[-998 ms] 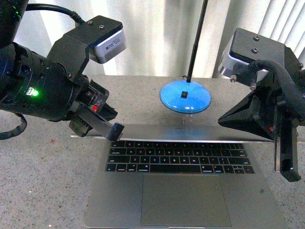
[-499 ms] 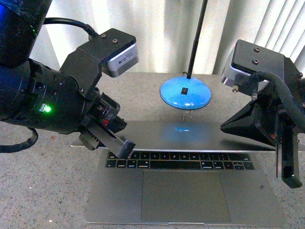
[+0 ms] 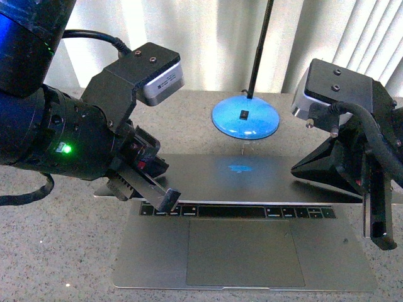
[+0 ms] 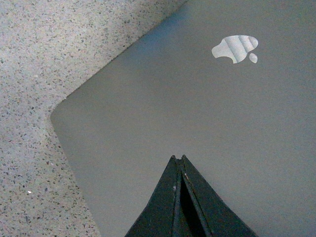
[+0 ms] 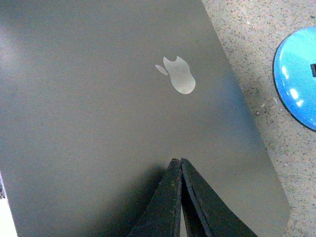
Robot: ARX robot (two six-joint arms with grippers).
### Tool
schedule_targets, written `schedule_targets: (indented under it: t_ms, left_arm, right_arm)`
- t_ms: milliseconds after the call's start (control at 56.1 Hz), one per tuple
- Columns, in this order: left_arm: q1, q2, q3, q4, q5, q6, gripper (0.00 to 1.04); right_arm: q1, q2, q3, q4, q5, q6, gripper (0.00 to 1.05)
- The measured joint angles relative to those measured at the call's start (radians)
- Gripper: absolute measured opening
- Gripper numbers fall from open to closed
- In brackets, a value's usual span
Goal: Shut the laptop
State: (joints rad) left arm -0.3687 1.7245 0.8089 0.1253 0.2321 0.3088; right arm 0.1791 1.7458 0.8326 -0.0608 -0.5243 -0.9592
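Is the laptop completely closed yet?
No: the laptop is only partly shut, its keys and trackpad showing under the lid.

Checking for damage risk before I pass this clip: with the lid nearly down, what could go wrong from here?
1. The left gripper tip sits against the outer face of the lid, in from its edges. It could slip off and strike the keys, or get pinched.
2. Pushing might slide the laptop back into the blue lamp base close behind it.

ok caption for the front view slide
Left fingers and right fingers, shut, at the thin silver-grey metal laptop's lid, tipped far down over its black keys.
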Motion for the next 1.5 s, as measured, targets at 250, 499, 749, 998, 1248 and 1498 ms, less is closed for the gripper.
schedule_targets:
  t_ms: [250, 499, 749, 998, 1248, 1498]
  left_arm:
    - [-0.001, 0.016, -0.013, 0.014, 0.003, -0.007, 0.04]
    - [-0.001, 0.027, -0.022, 0.028, 0.006, -0.013, 0.04]
    - [-0.001, 0.031, -0.031, 0.039, 0.008, -0.019, 0.04]
    - [0.002, 0.043, -0.048, 0.054, 0.013, -0.019, 0.04]
    - [0.003, 0.056, -0.068, 0.074, 0.018, -0.025, 0.04]
    - [0.003, 0.071, -0.089, 0.103, 0.024, -0.027, 0.04]
  right_arm:
    - [0.000, 0.009, -0.004, 0.000, 0.001, -0.006, 0.03]
    - [0.003, 0.017, -0.007, 0.004, 0.006, -0.007, 0.03]
    - [0.010, 0.029, -0.031, 0.023, 0.009, -0.014, 0.03]
    - [0.011, 0.034, -0.039, 0.025, 0.011, -0.015, 0.03]
    - [0.011, 0.046, -0.046, 0.044, 0.013, -0.014, 0.03]
    - [0.014, 0.070, -0.071, 0.071, 0.018, -0.014, 0.03]
